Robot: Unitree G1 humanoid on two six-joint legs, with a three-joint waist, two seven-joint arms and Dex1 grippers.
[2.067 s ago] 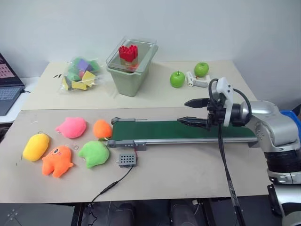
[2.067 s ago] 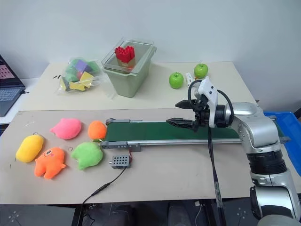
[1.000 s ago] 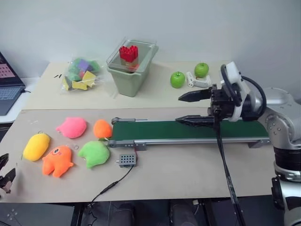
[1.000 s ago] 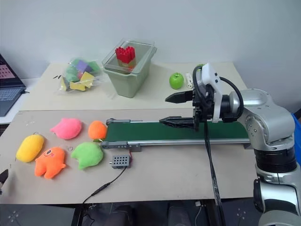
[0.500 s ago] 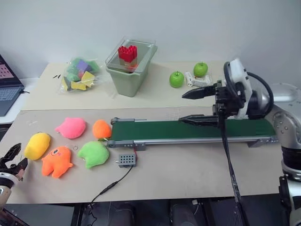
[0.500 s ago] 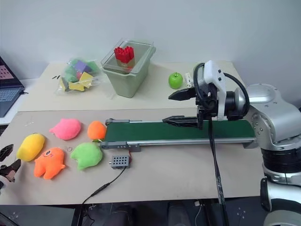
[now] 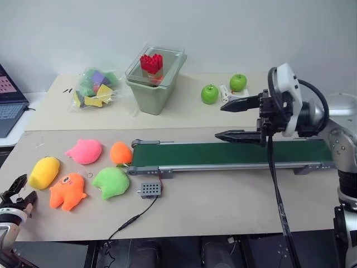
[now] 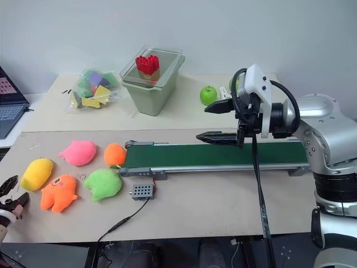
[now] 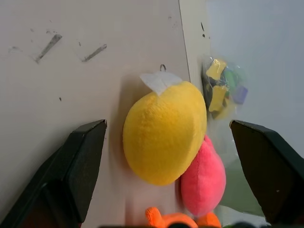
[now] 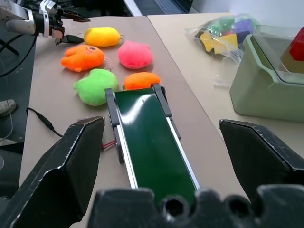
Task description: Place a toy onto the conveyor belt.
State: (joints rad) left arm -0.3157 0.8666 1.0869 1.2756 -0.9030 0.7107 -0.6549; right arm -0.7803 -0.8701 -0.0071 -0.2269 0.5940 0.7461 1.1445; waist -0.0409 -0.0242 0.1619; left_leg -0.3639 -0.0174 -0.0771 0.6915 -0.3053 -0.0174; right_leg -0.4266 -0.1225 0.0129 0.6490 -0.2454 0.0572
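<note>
The toy (image 7: 43,172), a yellow oval plush with a white tag, lies at the table's left end. My left gripper (image 7: 21,190) is open at the front left edge, just short of the toy and not touching it. In the left wrist view the toy (image 9: 164,133) lies ahead, in line with the gap between the two spread fingers. The conveyor belt (image 7: 223,154), dark green in a silver frame, runs across the middle. My right gripper (image 7: 220,121) hovers open and empty above the belt's right half, pointing left.
Beside the toy lie a pink plush (image 7: 85,151), a small round orange plush (image 7: 121,152), a green plush (image 7: 111,182) and an orange monster plush (image 7: 68,190). A grey box (image 7: 150,190) with a cable sits before the belt. A bin (image 7: 156,78), block bag (image 7: 96,86) and apples (image 7: 210,93) stand behind.
My left gripper has come into view at the lower left and moved in toward the yellow toy. The right gripper has risen higher above the belt.
</note>
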